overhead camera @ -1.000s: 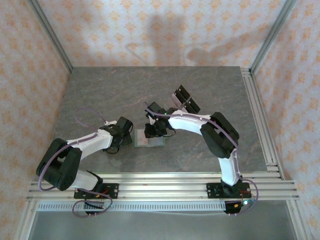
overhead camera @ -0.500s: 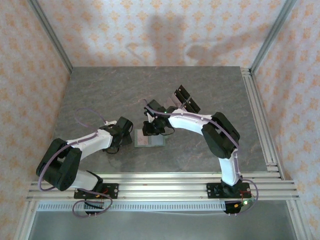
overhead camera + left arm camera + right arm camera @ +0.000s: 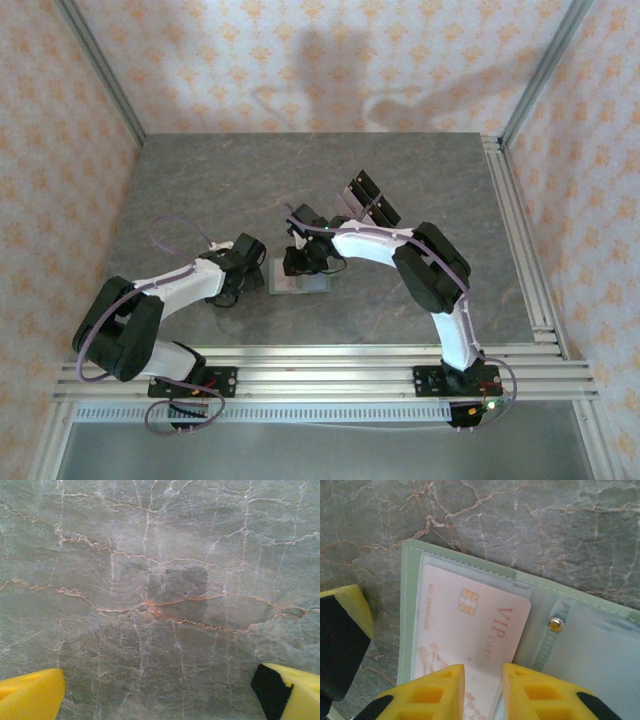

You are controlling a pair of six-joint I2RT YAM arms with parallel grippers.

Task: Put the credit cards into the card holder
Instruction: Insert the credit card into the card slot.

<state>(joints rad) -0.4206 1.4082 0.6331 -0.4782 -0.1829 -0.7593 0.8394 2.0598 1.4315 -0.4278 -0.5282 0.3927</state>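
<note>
The card holder (image 3: 410, 580) lies open on the table, sage green with a snap (image 3: 554, 624) at its middle. A pale credit card (image 3: 470, 625) marked VIP CARD rests flat in its left clear pocket. My right gripper (image 3: 483, 672) hovers just over the card's near end, its yellow fingers a narrow gap apart and the card's face showing between them. From above, the right gripper (image 3: 300, 262) covers only part of the card holder (image 3: 312, 284). My left gripper (image 3: 250, 270) sits just left of the holder. Its fingers stand wide apart over bare stone (image 3: 157, 695).
A dark object with slanted plates (image 3: 368, 200) stands behind the right arm. One left fingertip (image 3: 340, 640), yellow and black, sits close to the holder's left edge. Aluminium rails (image 3: 520, 240) run along the right and near table edges.
The right gripper has shifted slightly left over the card holder. The left arm has not moved.
</note>
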